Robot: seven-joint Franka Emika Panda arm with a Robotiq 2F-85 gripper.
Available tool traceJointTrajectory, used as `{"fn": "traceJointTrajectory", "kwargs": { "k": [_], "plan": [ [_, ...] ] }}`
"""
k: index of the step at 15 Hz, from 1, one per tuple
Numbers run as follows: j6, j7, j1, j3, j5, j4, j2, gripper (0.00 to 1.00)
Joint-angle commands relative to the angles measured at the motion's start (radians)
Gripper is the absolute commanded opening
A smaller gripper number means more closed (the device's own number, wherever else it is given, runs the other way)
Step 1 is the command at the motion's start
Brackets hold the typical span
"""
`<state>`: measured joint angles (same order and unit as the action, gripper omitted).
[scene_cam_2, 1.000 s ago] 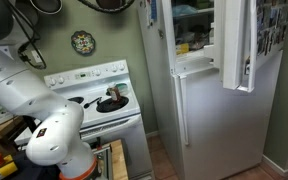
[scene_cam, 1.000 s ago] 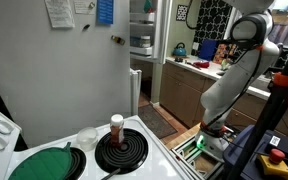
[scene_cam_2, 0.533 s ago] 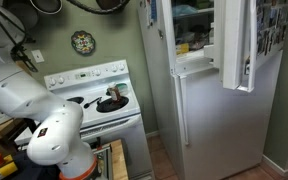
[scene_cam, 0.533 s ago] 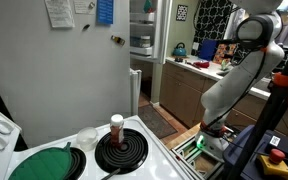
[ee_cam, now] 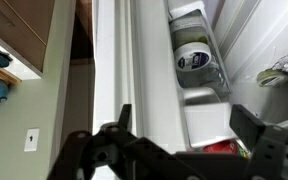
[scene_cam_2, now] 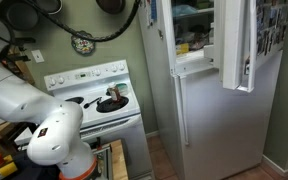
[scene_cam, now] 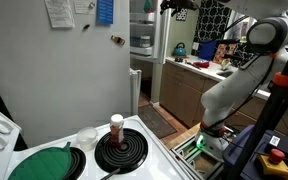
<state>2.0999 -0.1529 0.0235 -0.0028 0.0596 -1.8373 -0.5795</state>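
Note:
My gripper (ee_cam: pixel 184 132) is open and empty, its two dark fingers spread wide at the bottom of the wrist view. It faces the open upper compartment of a white fridge (scene_cam_2: pixel 199 110), close to the edge of the door. A round lidded tub (ee_cam: pixel 195 60) sits on a shelf there, and a red package (ee_cam: pixel 220 148) shows between my fingers, farther back. In an exterior view the gripper (scene_cam: pixel 179 5) is high up at the top edge, beside the fridge's open upper door.
A white stove (scene_cam: pixel 154 150) stands beside the fridge, with a white-capped bottle (scene_cam: pixel 116 127) on a coil burner and a green lid (scene_cam: pixel 44 163) on another. A dark pan (scene_cam_2: pixel 110 102) hangs above the stove. The upper fridge door (scene_cam_2: pixel 239 45) stands open. A kitchen counter (scene_cam: pixel 199 65) is behind.
The arm has swung down and over toward the fridge; the gripper has come into view at the top of an exterior view. Nothing on the stove has moved.

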Motion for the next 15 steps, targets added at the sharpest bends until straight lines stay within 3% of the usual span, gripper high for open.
{"fn": "traceJointTrajectory", "kwargs": {
  "k": [1,5,9,15],
  "plan": [
    [0.001,0.004,0.014,0.009,-0.009,-0.01,-0.002,1.0],
    [0.006,0.002,0.015,0.01,-0.009,-0.023,-0.011,1.0],
    [0.039,0.105,-0.023,-0.069,-0.078,-0.073,-0.033,1.0],
    [0.094,0.245,-0.016,-0.169,-0.156,-0.137,-0.036,1.0]
  ]
}}
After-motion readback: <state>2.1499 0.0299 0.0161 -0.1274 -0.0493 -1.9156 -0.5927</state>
